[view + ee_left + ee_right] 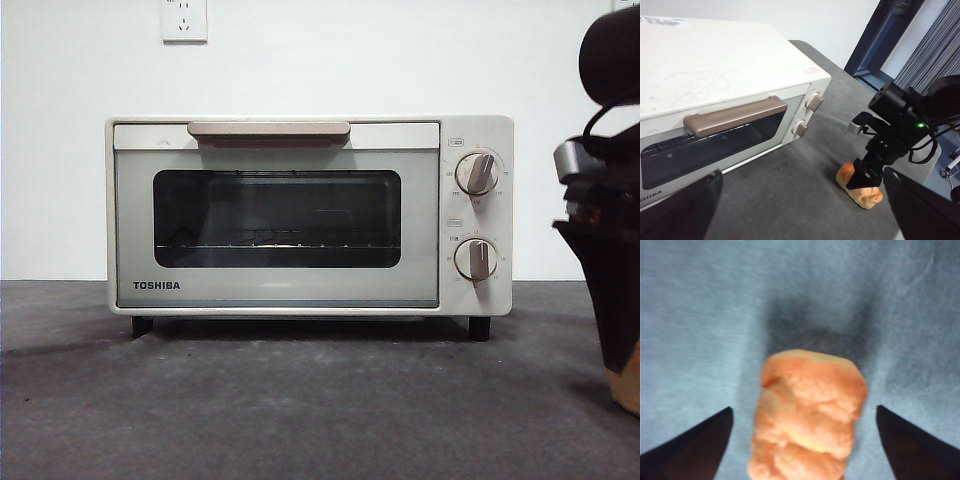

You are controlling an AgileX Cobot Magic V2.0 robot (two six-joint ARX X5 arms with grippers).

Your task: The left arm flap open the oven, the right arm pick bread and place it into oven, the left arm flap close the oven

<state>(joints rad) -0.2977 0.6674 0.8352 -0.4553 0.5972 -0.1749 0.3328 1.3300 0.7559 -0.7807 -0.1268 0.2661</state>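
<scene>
Oven (300, 215) door is being kept shut; bread (807, 415) is being straddled by right pincer (805, 440), jaws apart; left pincer (800, 210) apart, nothing gripped.

Even indoor light; the bread (807, 415) is blurred, shadowed behind.

Oven (715, 100) door's shut, and the right gripper (866, 176) is down over the bread (862, 192) on the table (790, 200) just beside it.
</scene>
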